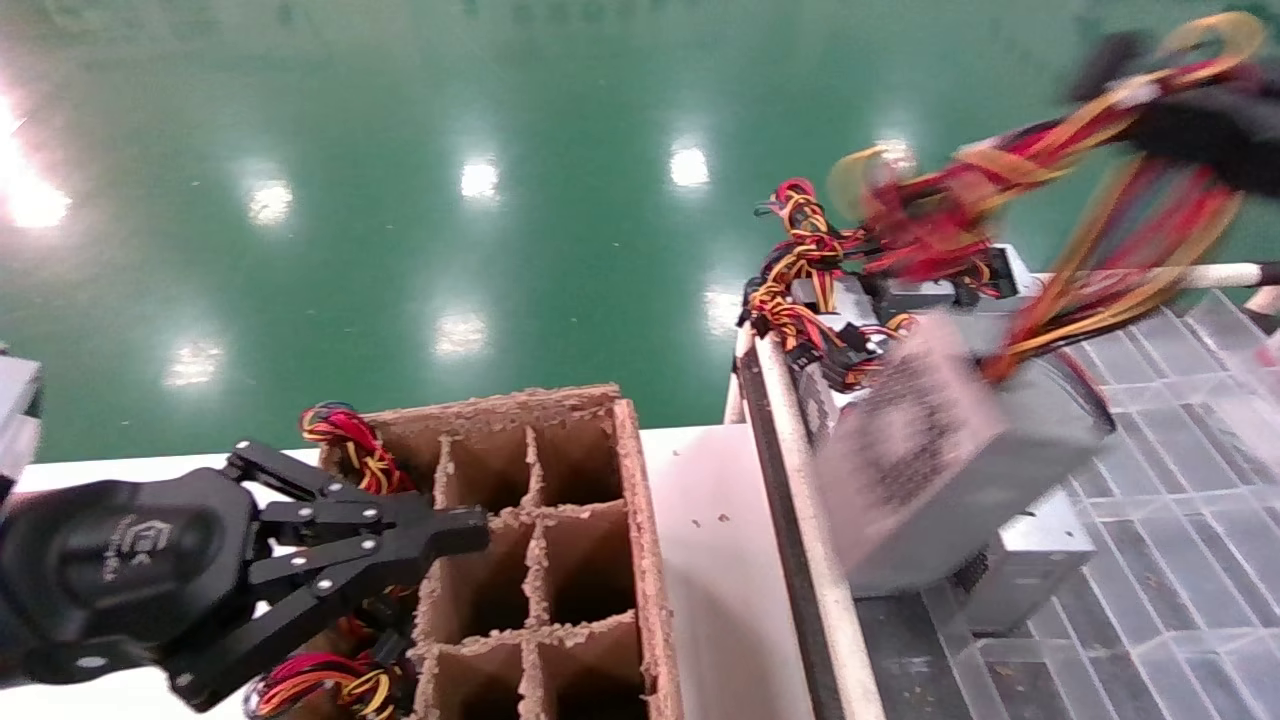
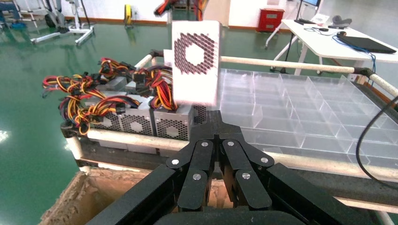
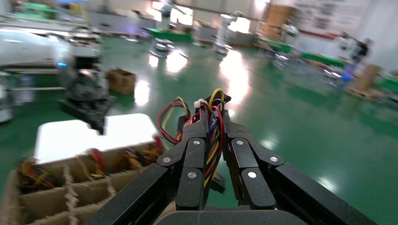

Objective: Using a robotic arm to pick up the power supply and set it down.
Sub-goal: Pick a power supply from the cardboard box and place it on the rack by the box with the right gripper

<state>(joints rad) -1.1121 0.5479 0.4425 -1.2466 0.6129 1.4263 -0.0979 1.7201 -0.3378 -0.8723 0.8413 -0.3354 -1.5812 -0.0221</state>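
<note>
A white logo sits on the rounded black housing of the left gripper (image 1: 455,530), but its letters cannot be read. This gripper is over the cardboard divider box (image 1: 560,560), with its fingers pressed together and holding nothing.

The power supply (image 1: 930,470) is a silver-grey metal box with a perforated vent in hexagon shape. It hangs in the air to the right of the cardboard divider box, above the clear compartment tray (image 1: 1180,560), by its cable bundle (image 1: 1090,290) of red, yellow, orange and black wires. The right gripper (image 3: 213,140) is clamped on these wires. Other similar units (image 2: 141,119) lie at the tray's edge.
</note>
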